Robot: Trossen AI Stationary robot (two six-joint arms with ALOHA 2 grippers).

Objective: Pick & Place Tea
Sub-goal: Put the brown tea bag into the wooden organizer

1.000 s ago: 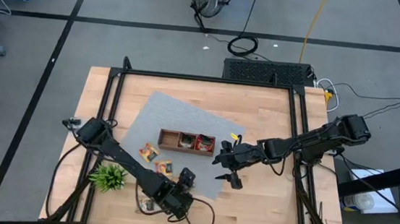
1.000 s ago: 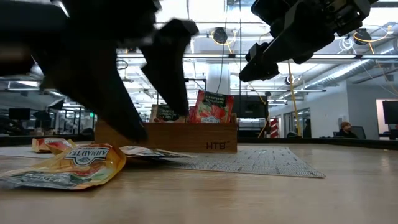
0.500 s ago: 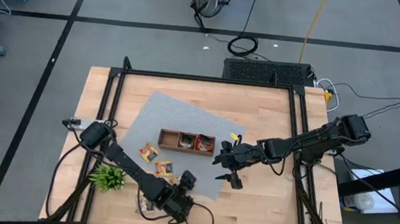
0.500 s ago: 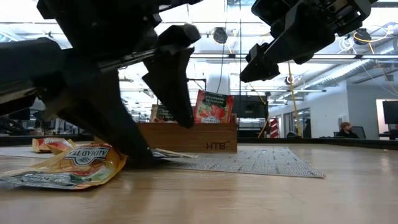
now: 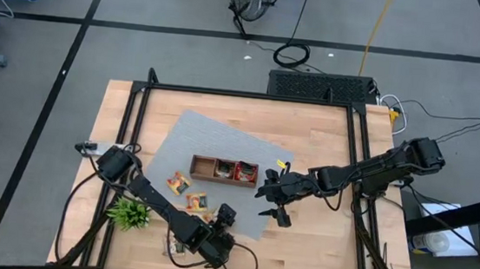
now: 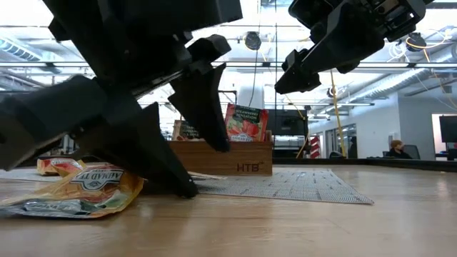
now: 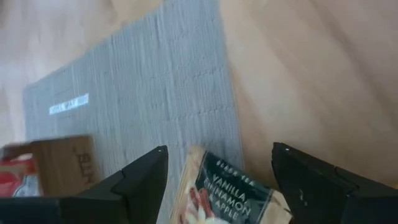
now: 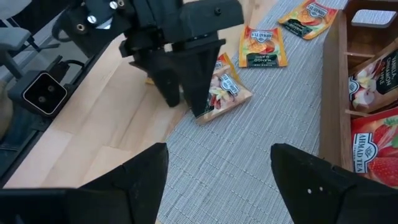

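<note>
brown wooden three-compartment tray [image 5: 223, 169] sitting on grey woven mat [image 5: 222, 142], holding red strawberry sachet [image 8: 377, 151] and pale vanilla sachet [image 8: 377, 79]. loose orange-yellow sachets [image 8: 263, 46] lying on mat near tray. left gripper [image 7: 214, 165] reaching low at mat edge, fingers apart, straddling dark vanilla cinnamon sachet [image 7: 233, 196], partly cut off. right gripper [image 5: 274, 205] hovering beside tray, fingers spread, empty.

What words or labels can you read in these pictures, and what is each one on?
"VANILLA CINNAMON APPLE": dark tea sachet between the left gripper's open fingers.
"AHMAD TEA": red strawberry sachet in the wooden tray.
"HTB": front of the tray, low view.
White label on the grey mat: too blurred.
</note>
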